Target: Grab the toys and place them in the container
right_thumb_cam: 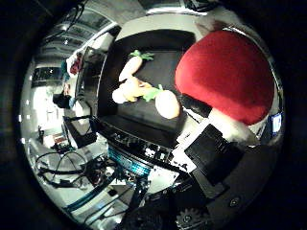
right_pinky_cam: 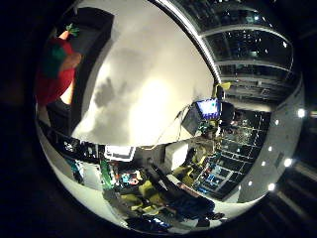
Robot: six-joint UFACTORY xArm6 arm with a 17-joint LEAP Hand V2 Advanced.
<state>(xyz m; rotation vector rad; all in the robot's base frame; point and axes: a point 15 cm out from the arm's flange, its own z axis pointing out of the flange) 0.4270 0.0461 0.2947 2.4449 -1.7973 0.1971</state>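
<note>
The hand grasps a red plush toy close to the palm, above a black container holding 3 vegetable toys.

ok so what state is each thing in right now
red plush toy: close to the palm, above the container, whether gripped cannot be told
black container: open, toys inside
carrot toys: lying on the container floor
peach round toy: lying in the container beside the carrots
</note>
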